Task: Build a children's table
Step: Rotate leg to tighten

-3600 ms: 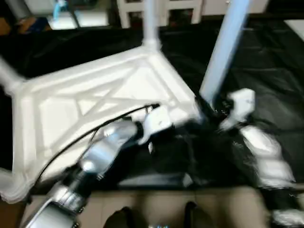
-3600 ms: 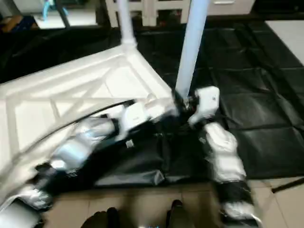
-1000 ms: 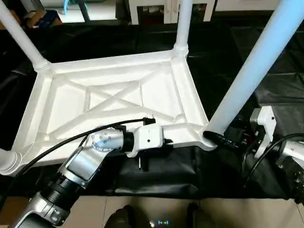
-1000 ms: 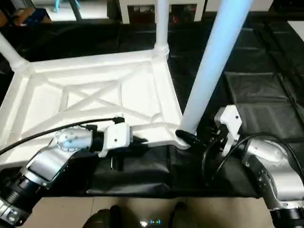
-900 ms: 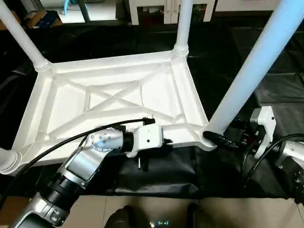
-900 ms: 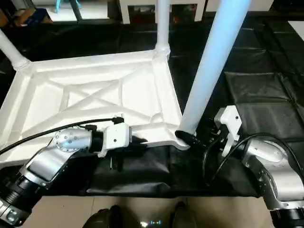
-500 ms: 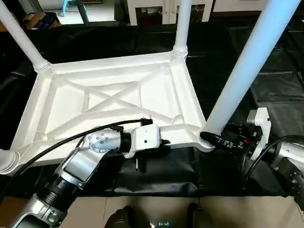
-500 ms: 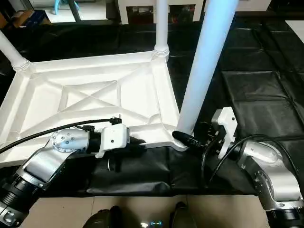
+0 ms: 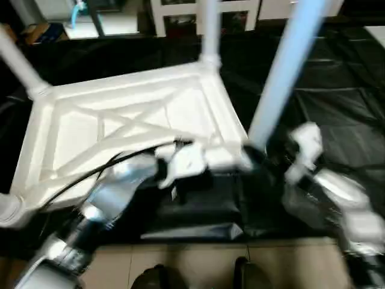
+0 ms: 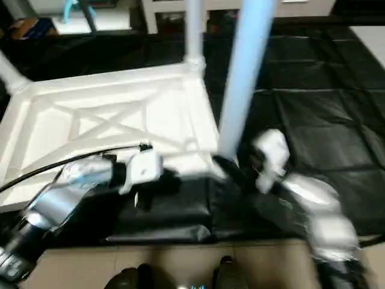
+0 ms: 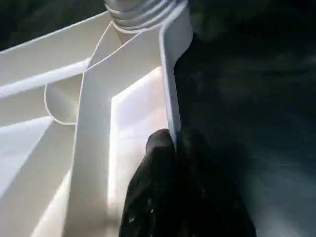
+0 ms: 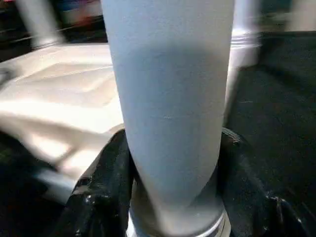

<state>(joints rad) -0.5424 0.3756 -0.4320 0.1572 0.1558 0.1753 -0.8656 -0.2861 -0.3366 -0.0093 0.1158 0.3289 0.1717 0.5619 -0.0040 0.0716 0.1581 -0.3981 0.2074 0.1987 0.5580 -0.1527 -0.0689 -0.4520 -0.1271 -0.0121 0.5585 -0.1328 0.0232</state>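
— Where is the table top (image 9: 132, 120) at this moment?

— It lies upside down on the black mat (image 10: 313, 108), so the X-shaped ribs face up. Legs stand in its corner sockets: one far leg (image 9: 209, 30) rises at the back corner, another leg (image 9: 15, 63) at the far left corner, and a socket with a leg base (image 9: 9, 211) is at the near left corner.

— And the near right corner?

— There the fourth leg (image 10: 243, 78) stands upright in its socket. The right gripper (image 12: 173, 163) is around its base — in the right wrist view one black finger (image 12: 106, 173) sits on each side of the tube, both touching it, so the gripper is clamped on this leg.

— What does the left gripper (image 11: 175, 148) do?

— It is at the near rim of the top, just beside that same corner. In the left wrist view its two fingers (image 11: 158, 168) are pressed together with the thin rim wall between them, so it pinches the rim.

— Anything behind?

— A white shelving unit (image 9: 180, 9) stands beyond the mat, and tan floor (image 10: 180, 265) is at the near edge.
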